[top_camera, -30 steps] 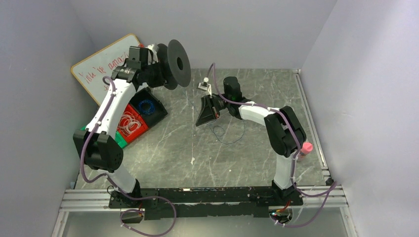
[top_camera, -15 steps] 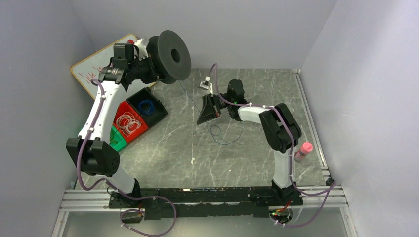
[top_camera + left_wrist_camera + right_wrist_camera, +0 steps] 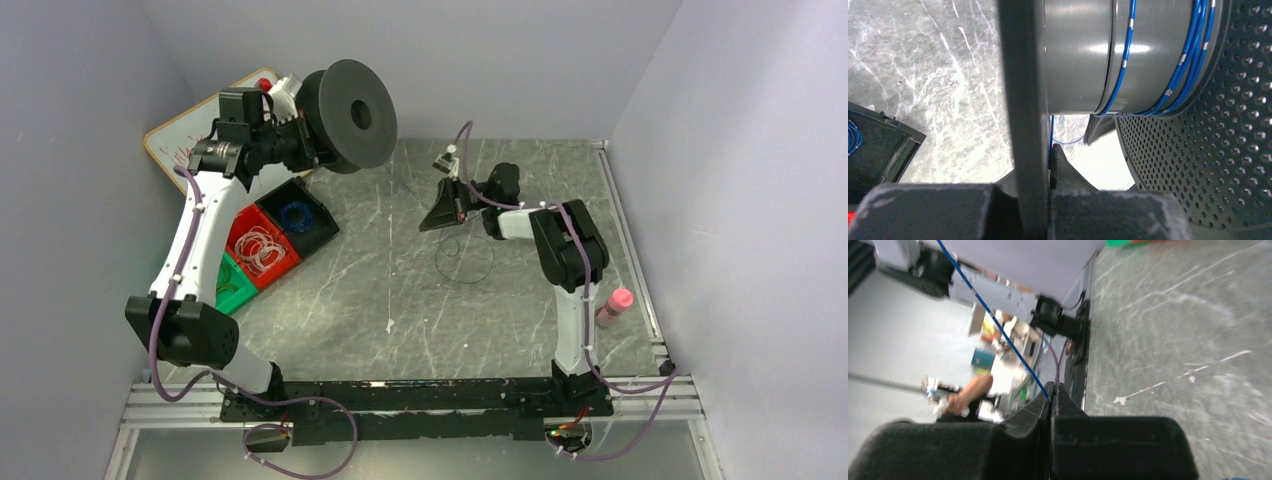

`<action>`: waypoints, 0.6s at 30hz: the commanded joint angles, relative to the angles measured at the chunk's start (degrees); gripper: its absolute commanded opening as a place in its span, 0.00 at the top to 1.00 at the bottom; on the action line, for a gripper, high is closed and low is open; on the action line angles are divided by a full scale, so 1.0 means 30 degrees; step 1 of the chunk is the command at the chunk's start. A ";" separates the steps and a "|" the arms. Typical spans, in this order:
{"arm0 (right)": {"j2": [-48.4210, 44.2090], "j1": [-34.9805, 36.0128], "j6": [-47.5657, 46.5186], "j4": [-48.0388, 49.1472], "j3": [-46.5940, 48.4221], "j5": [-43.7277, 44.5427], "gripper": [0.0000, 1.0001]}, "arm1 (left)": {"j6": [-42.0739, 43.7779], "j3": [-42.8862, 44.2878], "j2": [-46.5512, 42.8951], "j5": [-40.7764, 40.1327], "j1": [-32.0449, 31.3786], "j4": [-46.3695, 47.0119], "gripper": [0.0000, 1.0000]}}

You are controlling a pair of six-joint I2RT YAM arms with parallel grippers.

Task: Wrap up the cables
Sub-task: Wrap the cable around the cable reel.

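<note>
Fingers of our left gripper clamp the spool by its flange, aloft far left. Our right gripper pinches the wire, taut from the spool; slack lies on the table beneath. Winding seems underway: next we lay another turn, keeping tension.

Overhead from behind, wrist views close — shared tabletop

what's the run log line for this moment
left end effector: shut on black plastic spool | right end effector: shut on thin blue wire | wire: few turns on spool
</note>
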 commanded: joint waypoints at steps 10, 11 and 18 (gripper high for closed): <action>-0.4327 -0.3133 -1.5961 -1.8905 0.0408 0.5087 0.96 | 0.3279 -0.0473 -0.2309 0.3771 -0.0024 0.0658 0.98; -0.4313 -0.3295 -1.5804 -1.8889 0.0529 0.4906 0.95 | 0.3678 -0.0478 -0.2404 0.3589 -0.0081 0.0382 0.98; -0.5346 -0.4063 -1.3296 -1.6495 0.0362 0.4102 0.93 | 0.6342 -0.1502 -0.2854 0.2689 -0.0444 -0.1150 0.98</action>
